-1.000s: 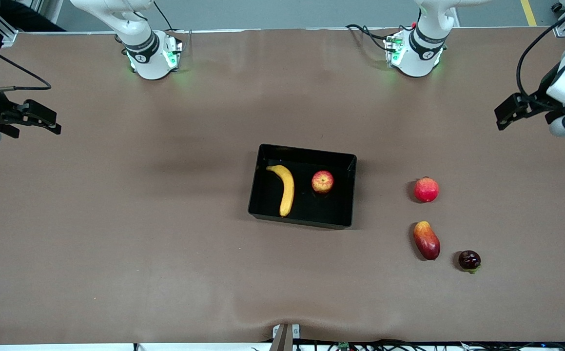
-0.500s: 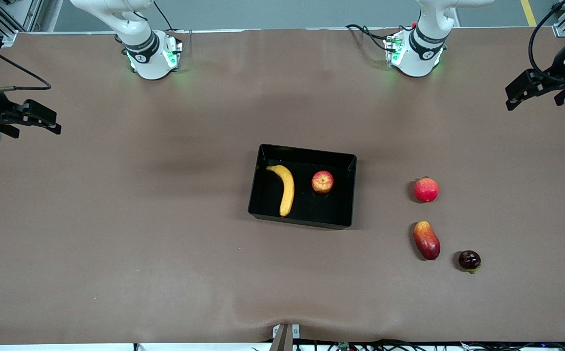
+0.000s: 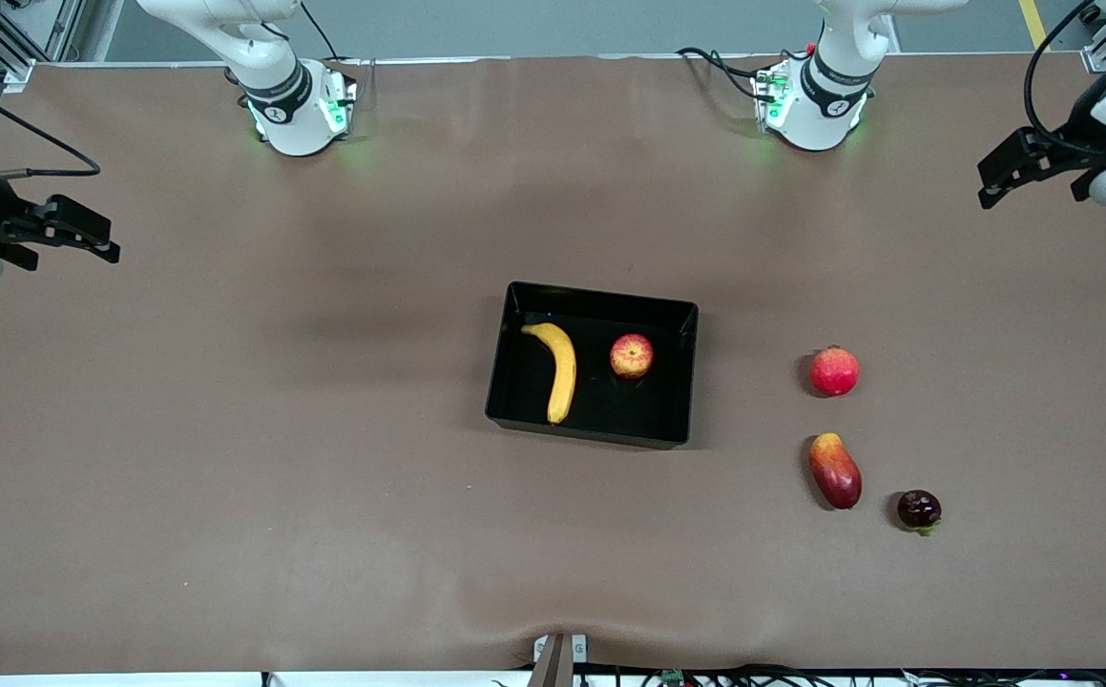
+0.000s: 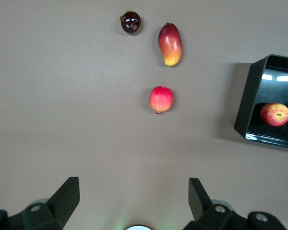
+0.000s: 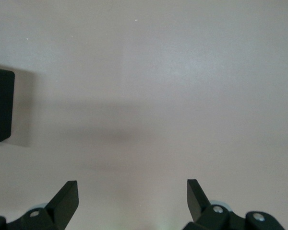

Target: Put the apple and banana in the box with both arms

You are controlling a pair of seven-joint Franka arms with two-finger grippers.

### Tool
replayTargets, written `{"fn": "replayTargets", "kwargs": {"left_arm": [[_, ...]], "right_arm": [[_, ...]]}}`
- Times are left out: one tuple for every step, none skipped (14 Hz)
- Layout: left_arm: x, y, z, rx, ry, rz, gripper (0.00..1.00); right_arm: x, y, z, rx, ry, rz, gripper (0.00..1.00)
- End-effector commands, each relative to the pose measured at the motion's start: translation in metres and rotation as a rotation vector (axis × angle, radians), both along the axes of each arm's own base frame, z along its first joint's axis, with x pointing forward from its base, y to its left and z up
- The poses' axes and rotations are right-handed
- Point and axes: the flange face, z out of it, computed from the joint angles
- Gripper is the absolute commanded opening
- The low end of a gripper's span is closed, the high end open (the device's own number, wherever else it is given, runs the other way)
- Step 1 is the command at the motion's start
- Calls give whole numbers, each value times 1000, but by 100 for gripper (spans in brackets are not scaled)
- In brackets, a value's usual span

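Inside the box [image 3: 667, 320], near the middle of the tabletop [image 3: 228, 429], the banana [image 3: 559, 367] was seen lying flat at the end toward the right arm, and the apple [image 3: 631, 355] was seen sitting beside it at the end toward the left arm, the two apart from each other and neither resting on a wall; both fruits were judged to be placed, so the step in hand was taken to be the clearing of the arms and a wait.

The left gripper [image 4: 134, 199] was held high over the bare tabletop at the left arm's end, its fingers spread wide and holding nothing; the right gripper [image 5: 133, 197] was held high over the bare tabletop at the right arm's end, its fingers likewise spread wide and empty.

Three other fruits were left on the tabletop between the box and the left arm's end: a round pinkish-red fruit [image 3: 834, 371], a mango [image 3: 835, 470] nearer to the front camera, and a small dark fruit [image 3: 919, 510] just beside the mango; none of these was called for.

To finish well, both grippers would best be kept high and well away from the box, so that nothing inside is nudged; the spare fruits should be left untouched.
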Motion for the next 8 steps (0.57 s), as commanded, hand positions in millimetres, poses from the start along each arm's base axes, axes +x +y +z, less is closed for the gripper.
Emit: {"fn": "replayTargets", "kwargs": {"left_arm": [[-19,3,4,-24,-21,-21,100],[-16,8,6,-26,-25,-24,100],[-13,11,11,-27,-35,-35,100],[-8,12,10,-27,-33,-50,100],[-4,12,12,-27,-37,-56,100],[0,10,11,-27,-34,-56,100],[0,9,11,-27,-34,-56,100],[0,9,11,-27,-31,-56,100]], "right_arm": [[0,1,1,-8,-3,12,100],[0,2,1,-8,-3,13,100],[0,1,1,-8,-3,12,100],[1,1,1,-8,-3,12,100],[2,1,0,-9,-4,12,100],[2,-3,3,-9,-10,6,100],[2,-3,5,-8,-14,5,100],[2,-3,5,-8,-12,5,100]]}}
